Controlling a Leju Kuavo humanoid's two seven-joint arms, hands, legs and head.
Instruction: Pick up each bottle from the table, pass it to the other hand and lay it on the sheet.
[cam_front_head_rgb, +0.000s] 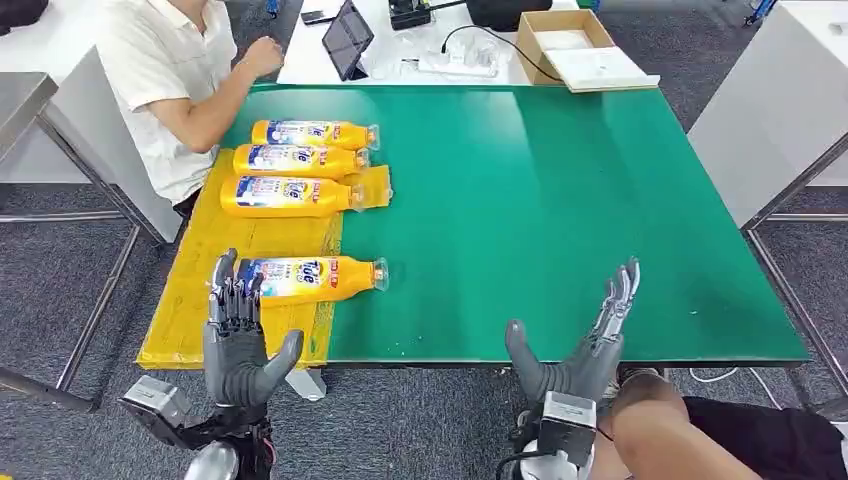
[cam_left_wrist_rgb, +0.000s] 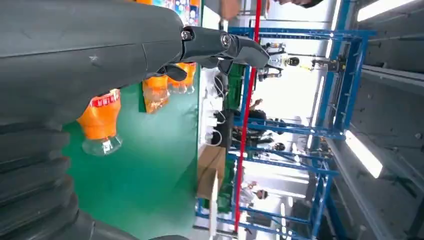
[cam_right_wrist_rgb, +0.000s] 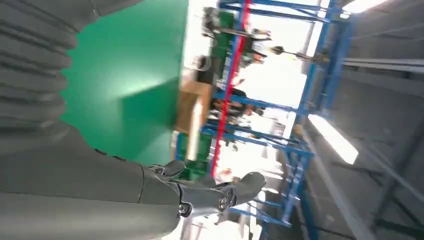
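Several orange bottles with blue labels lie on their sides on the yellow sheet (cam_front_head_rgb: 190, 300) at the left of the green table (cam_front_head_rgb: 560, 200). Three lie in a row at the back: (cam_front_head_rgb: 315, 133), (cam_front_head_rgb: 300, 160), (cam_front_head_rgb: 290, 195). The nearest bottle (cam_front_head_rgb: 318, 278) lies at the sheet's right edge, its cap end over the green. My left hand (cam_front_head_rgb: 238, 335) is open, fingers up, just in front of that bottle's base and not holding it. In the left wrist view the same bottle's neck (cam_left_wrist_rgb: 101, 124) lies past the hand (cam_left_wrist_rgb: 90, 55). My right hand (cam_front_head_rgb: 585, 345) is open at the table's front edge, holding nothing.
A person in a white shirt (cam_front_head_rgb: 165, 75) sits at the table's far left corner, an arm beside the back bottles. A cardboard box (cam_front_head_rgb: 570, 45), a tablet (cam_front_head_rgb: 347, 40) and cables lie on the white table behind. A person's knee (cam_front_head_rgb: 660, 420) shows at the lower right.
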